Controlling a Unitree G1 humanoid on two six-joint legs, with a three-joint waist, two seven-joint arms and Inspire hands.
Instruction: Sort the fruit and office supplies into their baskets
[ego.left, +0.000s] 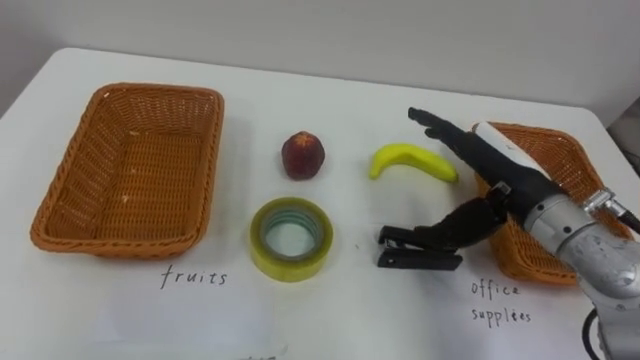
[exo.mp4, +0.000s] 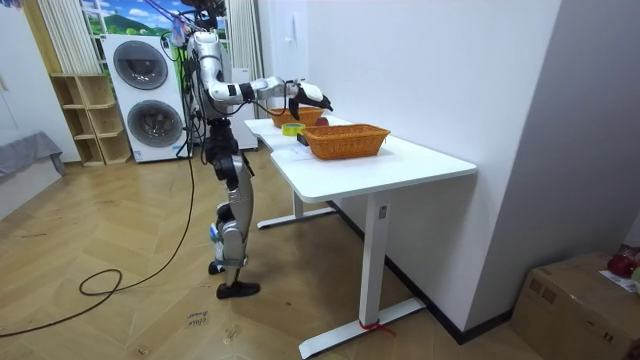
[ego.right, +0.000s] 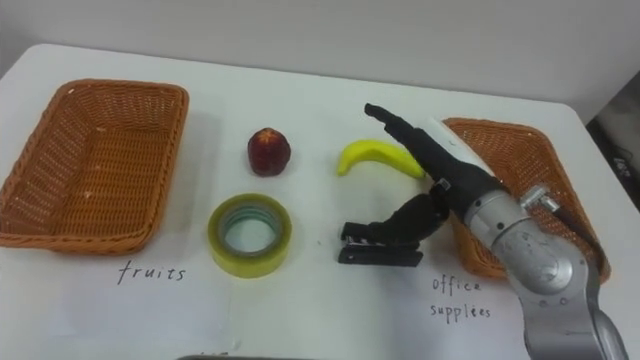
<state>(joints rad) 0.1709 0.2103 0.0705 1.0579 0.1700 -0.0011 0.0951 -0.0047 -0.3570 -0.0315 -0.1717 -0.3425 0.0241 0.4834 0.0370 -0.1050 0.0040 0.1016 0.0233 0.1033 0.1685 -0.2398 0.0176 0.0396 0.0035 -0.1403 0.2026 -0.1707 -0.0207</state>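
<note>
Here, a white table (ego.left: 330, 90) bears two wicker baskets, left (ego.left: 60, 190) and right (ego.left: 565, 165). Between them, the right hand (ego.left: 495, 160) holds nothing, with fingers (ego.left: 432, 121) straight and thumb bent toward a stapler (ego.left: 415, 262). Tape (ego.left: 262, 250), banana (ego.left: 410, 160) and red fruit (ego.left: 302, 155) lie loose.

Wicker baskets sit far left (ego.left: 62, 190) and far right (ego.left: 548, 132) on the bench (ego.left: 350, 310). Between them lie a red peach (ego.left: 302, 155) and a curved yellow banana (ego.left: 410, 162). Below these are a flat yellowish tape roll (ego.left: 291, 238) and a black stapler (ego.left: 400, 250).
</note>
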